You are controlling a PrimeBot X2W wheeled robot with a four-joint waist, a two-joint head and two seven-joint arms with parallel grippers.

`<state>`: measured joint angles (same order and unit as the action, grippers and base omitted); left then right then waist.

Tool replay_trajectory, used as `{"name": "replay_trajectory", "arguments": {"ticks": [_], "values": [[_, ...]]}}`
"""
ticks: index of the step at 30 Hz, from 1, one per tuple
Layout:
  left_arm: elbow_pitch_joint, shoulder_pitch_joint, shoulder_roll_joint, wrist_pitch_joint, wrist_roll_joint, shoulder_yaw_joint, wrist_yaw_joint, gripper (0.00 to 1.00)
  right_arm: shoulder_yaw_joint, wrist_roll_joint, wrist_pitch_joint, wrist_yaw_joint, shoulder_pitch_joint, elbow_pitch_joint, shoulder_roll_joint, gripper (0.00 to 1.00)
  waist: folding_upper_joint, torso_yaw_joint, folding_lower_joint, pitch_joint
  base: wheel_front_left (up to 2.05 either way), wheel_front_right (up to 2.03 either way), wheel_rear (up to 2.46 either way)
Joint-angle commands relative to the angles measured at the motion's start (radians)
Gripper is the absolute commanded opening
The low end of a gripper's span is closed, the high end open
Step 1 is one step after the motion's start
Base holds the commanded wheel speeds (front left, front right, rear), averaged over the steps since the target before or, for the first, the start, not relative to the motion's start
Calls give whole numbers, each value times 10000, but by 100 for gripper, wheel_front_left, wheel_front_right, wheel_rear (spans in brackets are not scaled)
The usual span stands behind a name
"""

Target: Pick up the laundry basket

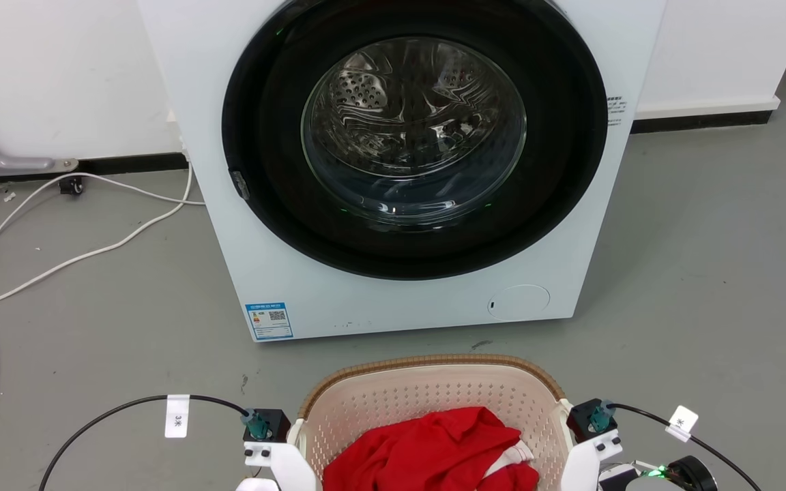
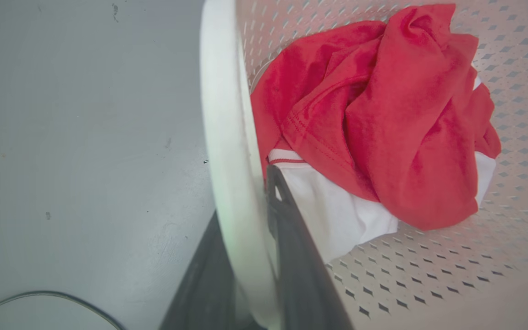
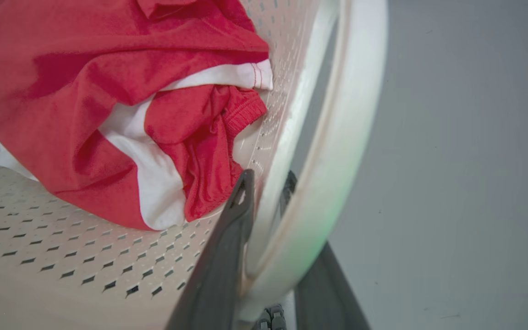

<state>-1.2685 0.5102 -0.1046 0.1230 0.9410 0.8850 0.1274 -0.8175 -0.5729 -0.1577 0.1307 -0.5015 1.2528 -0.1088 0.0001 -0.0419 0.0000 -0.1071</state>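
I've got the basket [image 1: 434, 392] low in the head view, on the floor side of the washer [image 1: 393, 307] and apart from it, sitting between my two wrists. The reach and the grasp look done. My left gripper [image 2: 245, 201] straddles the left handle [image 2: 225, 128], one dark finger inside the basket wall and the other outside it, closed down narrow on the plastic. My right gripper [image 3: 267, 181] does the same on the right handle [image 3: 351, 128], and as far as the blurred close-up lets me judge, both fingers press against the band. What's left is the lift itself.

I can't confirm whether the base is off the floor [image 1: 707, 273]. The head view cuts the basket's near half and its whole underside, and the wrist views give me handle, wall and grey floor beyond with nothing to show height. The outer finger on each side is partly hidden behind its handle, so I can't check its contact point. The red shirt [image 1: 427, 443] lies bunched inside with white cloth under it; I can't tell how many pieces there are
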Motion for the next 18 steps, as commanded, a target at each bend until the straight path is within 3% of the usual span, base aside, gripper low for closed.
{"name": "replay_trajectory", "arguments": {"ticks": [1, 18], "values": [[8, -77, -52, -84, 41, 40, 48, 0, -126, -77, 75, 0, 127, -36, -86, 0, -1, 5, 0, -3, 0, 0, 0], [-31, -51, -83, -166, 343, 336, 48, 0, -1073, -955, 195, 2, -50, 69, -139, 0, -1, -18, 0, -7, 0, 0, 0]]}}
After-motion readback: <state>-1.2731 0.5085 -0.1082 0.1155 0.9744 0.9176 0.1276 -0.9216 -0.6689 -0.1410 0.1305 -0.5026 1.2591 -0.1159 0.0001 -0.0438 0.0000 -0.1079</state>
